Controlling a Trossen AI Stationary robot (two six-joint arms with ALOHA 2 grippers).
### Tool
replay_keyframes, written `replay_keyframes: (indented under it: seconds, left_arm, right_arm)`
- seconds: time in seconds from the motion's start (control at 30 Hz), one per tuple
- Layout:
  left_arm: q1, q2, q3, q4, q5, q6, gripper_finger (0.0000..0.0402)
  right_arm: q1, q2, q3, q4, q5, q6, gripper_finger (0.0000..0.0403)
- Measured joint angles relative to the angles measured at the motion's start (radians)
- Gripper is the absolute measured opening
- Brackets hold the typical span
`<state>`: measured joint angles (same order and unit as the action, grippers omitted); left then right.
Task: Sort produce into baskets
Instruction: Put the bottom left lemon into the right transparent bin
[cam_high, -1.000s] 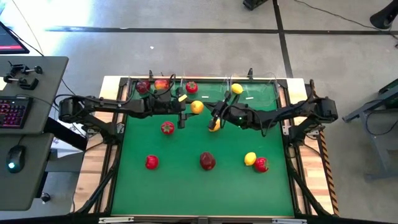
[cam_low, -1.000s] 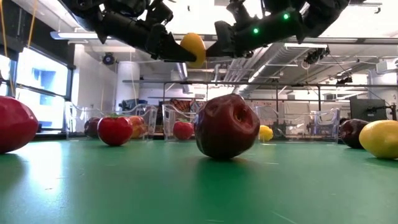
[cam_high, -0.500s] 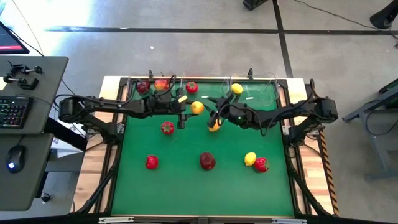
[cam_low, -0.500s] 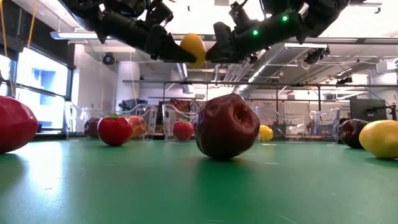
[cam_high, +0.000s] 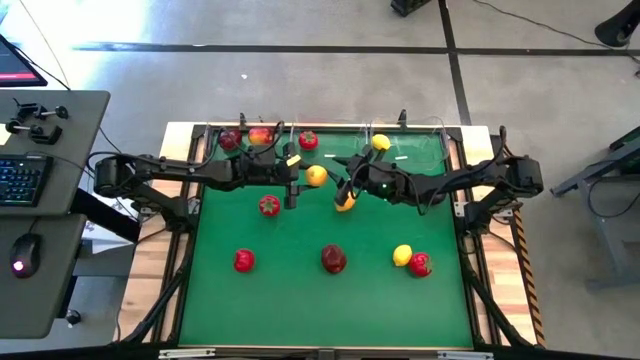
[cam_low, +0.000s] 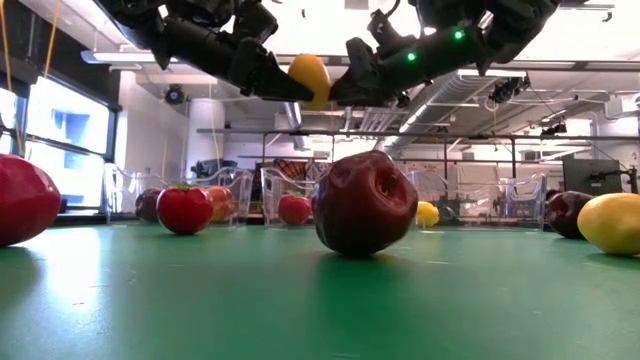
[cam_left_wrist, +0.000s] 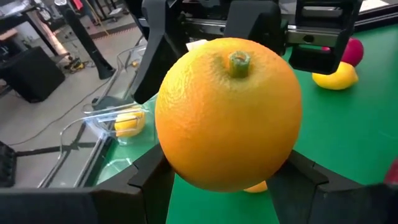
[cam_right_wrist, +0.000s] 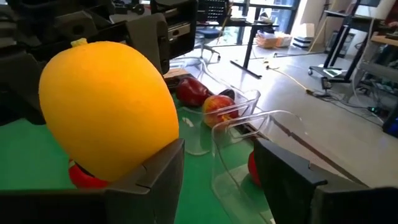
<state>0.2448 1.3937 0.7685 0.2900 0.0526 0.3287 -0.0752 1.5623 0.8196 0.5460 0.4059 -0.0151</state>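
An orange fruit (cam_high: 316, 175) hangs above the green mat's far middle, with my left gripper (cam_high: 309, 177) shut on it. It fills the left wrist view (cam_left_wrist: 227, 112). My right gripper (cam_high: 343, 189) stands open just right of it, nothing between its fingers (cam_right_wrist: 163, 177); the orange (cam_right_wrist: 106, 112) lies against or beside one finger's outer side. Three clear baskets line the far edge: the left one (cam_high: 215, 148) holds apples, the middle one (cam_high: 330, 135) a red fruit, the right one (cam_high: 420, 150) a lemon. My left gripper pinches the orange by its two opposite sides (cam_left_wrist: 171, 158) between its two fingers, which come almost level from the table's left. The orange is lifted clear of the mat, its stem end (cam_left_wrist: 239, 62) turned back toward the wrist. My right gripper: I cannot tell whether its finger touches the orange.
Loose produce lies on the mat: a red green-topped fruit (cam_high: 268, 206), a red one (cam_high: 243, 261), a dark red apple (cam_high: 334, 259), a lemon (cam_high: 402, 255) and a red fruit (cam_high: 420, 265). A desk with keyboard (cam_high: 25, 180) stands left of the table.
My right gripper has opened beside the orange and rolled a little. The orange has stayed in place in my left gripper's hold, above the mat.
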Motion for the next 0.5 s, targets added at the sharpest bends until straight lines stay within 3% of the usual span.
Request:
replay_keyframes:
  seconds: [0.33, 0.5]
  left_arm:
    - [0.038, 0.000, -0.004, -0.006, 0.107, -0.005, 0.0195]
    - [0.038, 0.000, -0.004, -0.019, 0.107, -0.004, 0.0195]
  right_arm:
    - [0.000, 0.000, -0.001, -0.004, -0.063, 0.041, 0.0193]
    - [0.002, -0.004, -0.001, -0.016, -0.063, 0.037, 0.0193]
